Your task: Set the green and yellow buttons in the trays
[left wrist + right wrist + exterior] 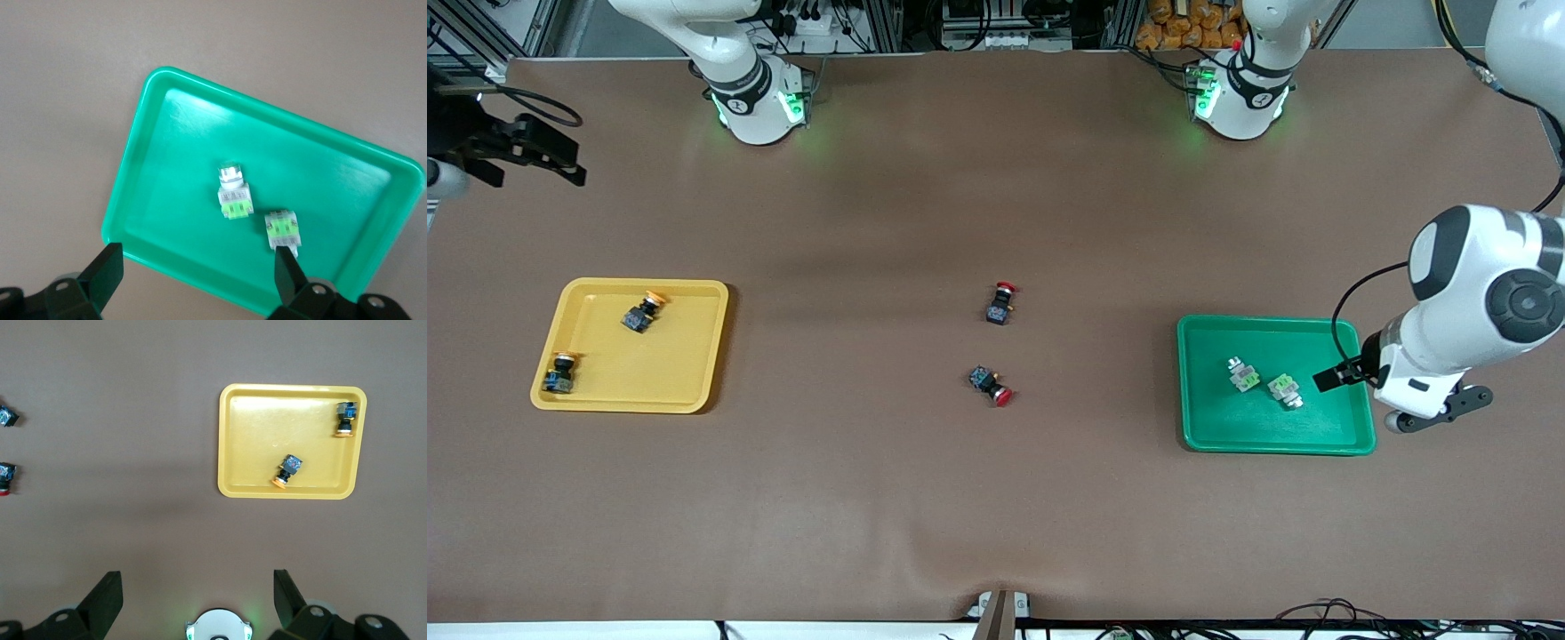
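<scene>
The green tray lies toward the left arm's end of the table with two green buttons lying in it. The left wrist view shows the tray and both buttons. My left gripper is open and empty above the tray's edge. The yellow tray holds two yellow buttons, which also show in the right wrist view. My right gripper is open, empty and high over the table's edge, away from the yellow tray.
Two red-capped dark buttons lie on the brown mat mid-table between the trays. The arm bases stand along the table's edge farthest from the front camera.
</scene>
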You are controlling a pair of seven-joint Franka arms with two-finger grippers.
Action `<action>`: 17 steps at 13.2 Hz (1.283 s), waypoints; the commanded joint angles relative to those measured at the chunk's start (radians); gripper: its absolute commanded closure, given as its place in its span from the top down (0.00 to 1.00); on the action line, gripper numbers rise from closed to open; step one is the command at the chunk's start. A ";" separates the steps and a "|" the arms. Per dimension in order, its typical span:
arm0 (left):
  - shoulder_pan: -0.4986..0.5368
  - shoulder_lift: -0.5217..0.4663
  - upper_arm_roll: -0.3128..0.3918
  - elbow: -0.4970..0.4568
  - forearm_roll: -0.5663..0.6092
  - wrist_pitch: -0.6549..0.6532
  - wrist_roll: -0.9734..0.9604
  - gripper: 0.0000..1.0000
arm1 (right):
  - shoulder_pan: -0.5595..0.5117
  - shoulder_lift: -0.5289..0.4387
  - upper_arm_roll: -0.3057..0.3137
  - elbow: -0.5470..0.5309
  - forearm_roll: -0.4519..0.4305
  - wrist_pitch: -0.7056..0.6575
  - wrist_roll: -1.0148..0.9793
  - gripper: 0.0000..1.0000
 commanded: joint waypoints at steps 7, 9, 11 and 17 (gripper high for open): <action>0.008 -0.053 -0.043 0.247 -0.083 -0.337 0.179 1.00 | -0.008 0.048 -0.004 0.030 0.008 0.014 -0.012 1.00; 0.008 -0.053 -0.041 0.291 -0.151 -0.374 0.179 1.00 | -0.014 0.046 -0.004 0.025 0.008 0.049 -0.010 1.00; 0.008 -0.054 -0.043 0.309 -0.163 -0.420 0.177 1.00 | -0.019 0.048 -0.006 0.019 0.011 0.063 -0.009 1.00; 0.006 -0.123 -0.044 0.310 -0.164 -0.467 0.177 1.00 | -0.034 0.046 -0.006 0.033 0.003 0.025 -0.012 1.00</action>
